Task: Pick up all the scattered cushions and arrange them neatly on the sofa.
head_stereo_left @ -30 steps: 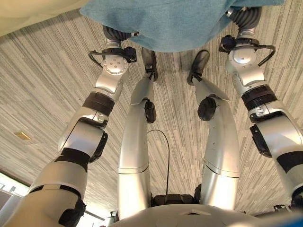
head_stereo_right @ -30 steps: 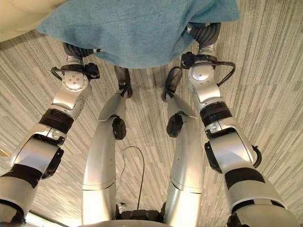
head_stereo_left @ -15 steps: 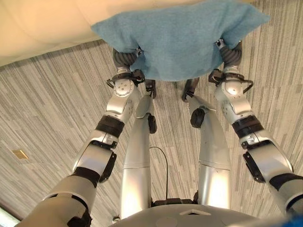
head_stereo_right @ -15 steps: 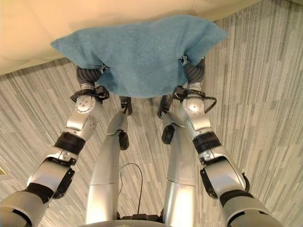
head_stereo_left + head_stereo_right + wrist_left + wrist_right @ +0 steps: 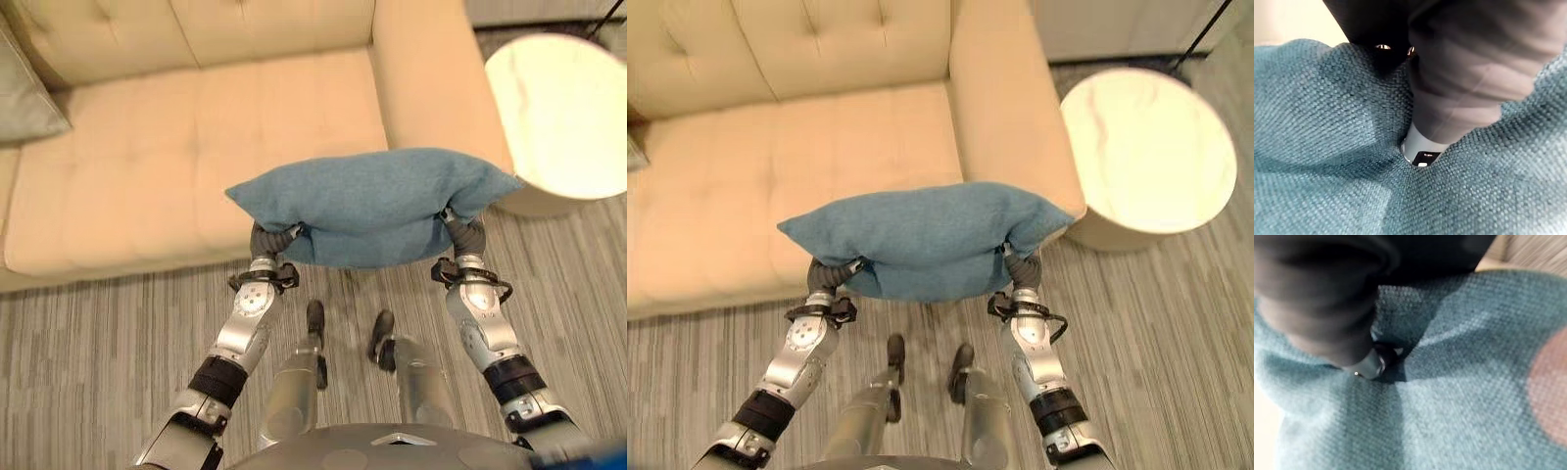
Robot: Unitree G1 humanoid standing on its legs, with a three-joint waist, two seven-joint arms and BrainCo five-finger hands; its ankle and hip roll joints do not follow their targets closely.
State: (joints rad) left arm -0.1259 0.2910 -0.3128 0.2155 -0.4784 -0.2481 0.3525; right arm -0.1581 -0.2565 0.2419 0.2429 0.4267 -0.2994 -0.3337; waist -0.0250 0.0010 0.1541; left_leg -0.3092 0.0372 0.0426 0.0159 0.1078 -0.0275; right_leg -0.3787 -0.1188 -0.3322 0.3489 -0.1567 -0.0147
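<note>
Blue cushion [image 5: 372, 201] covers both hands' fingers, above sofa [image 5: 176, 147] edge.

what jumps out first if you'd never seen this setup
A big blue cushion held off the floor between the left hand and the right hand, just in front of the cream sofa. The hands are mostly buried in the fabric at its lower corners. Beside the sofa's arm, on the robot's right, stands a round pale side table, and a grey cushion sits at the sofa's far left.
</note>
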